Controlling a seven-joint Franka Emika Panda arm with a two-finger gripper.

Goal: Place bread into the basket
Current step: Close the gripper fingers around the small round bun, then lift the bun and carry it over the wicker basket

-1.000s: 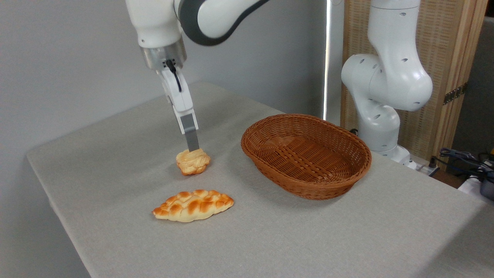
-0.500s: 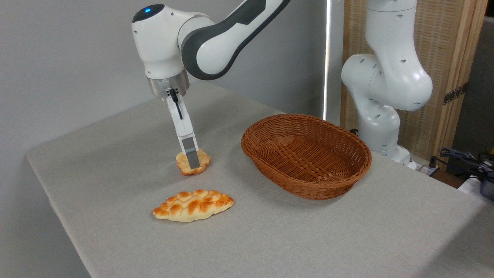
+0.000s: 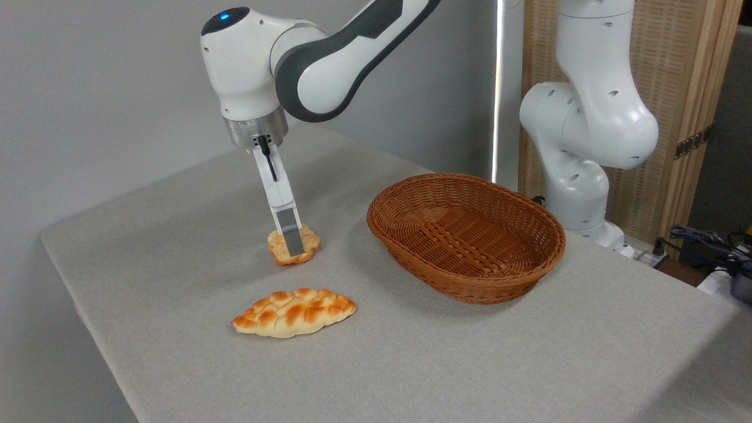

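Reaching steeply down, the arm [image 3: 329, 53] sets its fingers [image 3: 292, 238] around the bread [image 3: 308, 242].

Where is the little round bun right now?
The bun sits on the table, left of the basket and behind the braided loaf. The tool has its tip down at the bun.

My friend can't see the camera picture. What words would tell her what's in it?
A white robot arm's gripper reaches down onto a small round bun on a grey table. A braided loaf lies nearer; an empty brown wicker basket sits to the right.
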